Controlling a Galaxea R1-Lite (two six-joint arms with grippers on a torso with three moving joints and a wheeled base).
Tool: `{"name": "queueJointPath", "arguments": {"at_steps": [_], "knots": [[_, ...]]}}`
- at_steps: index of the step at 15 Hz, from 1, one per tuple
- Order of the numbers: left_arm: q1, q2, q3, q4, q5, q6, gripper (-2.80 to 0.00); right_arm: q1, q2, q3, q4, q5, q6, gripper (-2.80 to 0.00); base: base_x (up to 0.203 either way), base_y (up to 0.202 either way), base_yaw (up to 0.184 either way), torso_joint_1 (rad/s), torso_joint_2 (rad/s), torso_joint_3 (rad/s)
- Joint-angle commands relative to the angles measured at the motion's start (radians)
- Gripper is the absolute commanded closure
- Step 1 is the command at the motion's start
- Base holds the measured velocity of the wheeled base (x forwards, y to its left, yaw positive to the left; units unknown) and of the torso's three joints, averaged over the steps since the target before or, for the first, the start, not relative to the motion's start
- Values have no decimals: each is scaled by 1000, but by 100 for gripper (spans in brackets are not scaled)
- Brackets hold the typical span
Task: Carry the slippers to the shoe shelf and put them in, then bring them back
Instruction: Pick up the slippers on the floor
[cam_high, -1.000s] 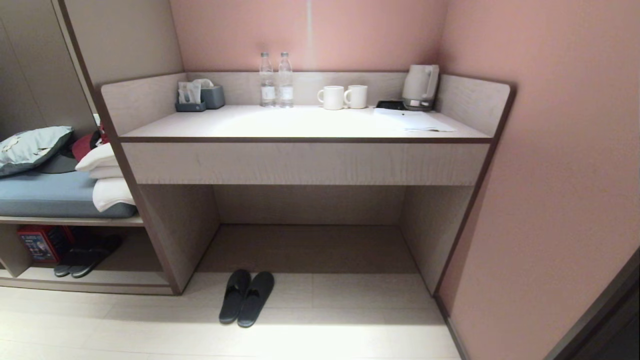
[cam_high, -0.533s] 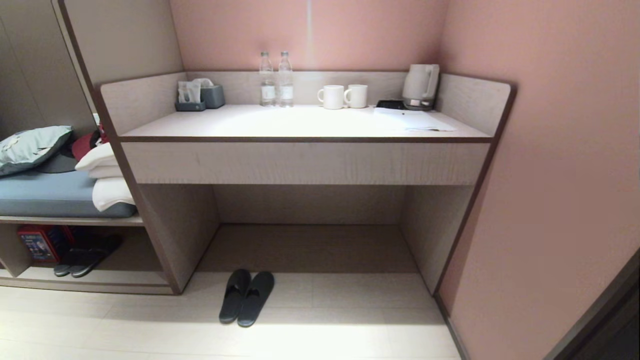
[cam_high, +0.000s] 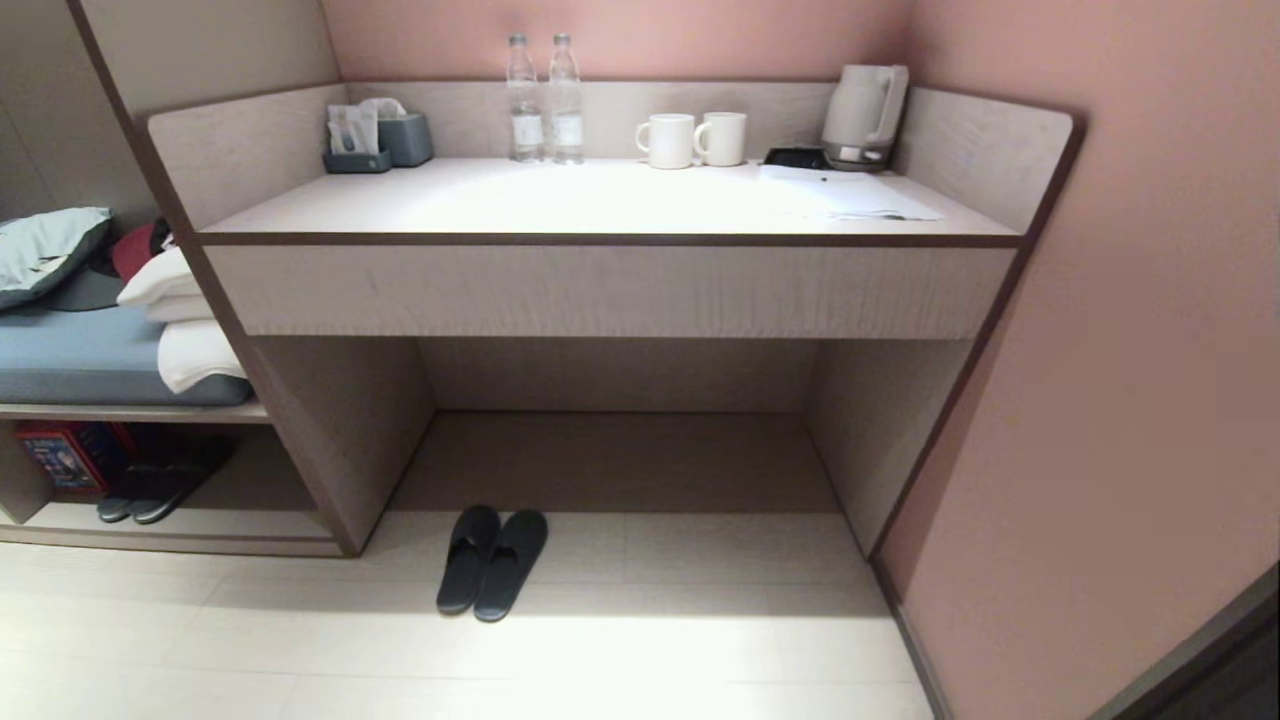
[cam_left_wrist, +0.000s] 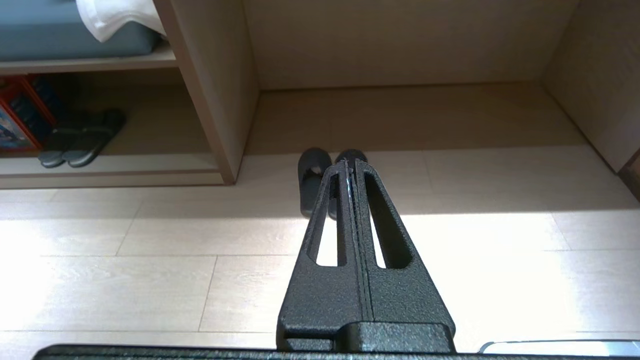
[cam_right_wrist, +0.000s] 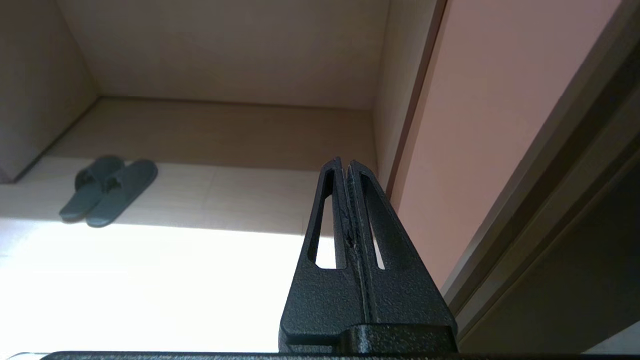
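Right in front of you, your left gripper (cam_left_wrist: 348, 167) and right gripper (cam_right_wrist: 344, 165) are both pinched tight shut with nothing in them, parked above the pale floor (cam_high: 700, 640). A little further on, the slippers (cam_high: 492, 560) lie side by side, touching, toes pointing in at the front edge of the hollow under the desk (cam_high: 600, 200). So bend down low, open one gripper wide and take both slippers together, then carry them to the shoe shelf (cam_high: 200, 520) far off on your left, beside the other pair (cam_high: 150, 490) there.
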Motion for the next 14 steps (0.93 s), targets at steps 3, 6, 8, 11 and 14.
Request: {"name": "queueJointPath", "arguments": {"at_steps": [3,6,8,11,14], "knots": [[1,1,0,3,0,0,0,0,-1,0,0,1,0,0,0,0,0,2,1,-198],[1,1,0,3,0,0,0,0,-1,0,0,1,0,0,0,0,0,5,2,-201],[1,1,0,3,0,0,0,1,-1,0,0,1,0,0,0,0,0,0,4,-192],[1,1,0,3,-1,0,0,1,-1,0,0,1,0,0,0,0,0,8,5,-200],[1,1,0,3,0,0,0,-1,-1,0,0,1,0,0,0,0,0,5,2,-194]]}}
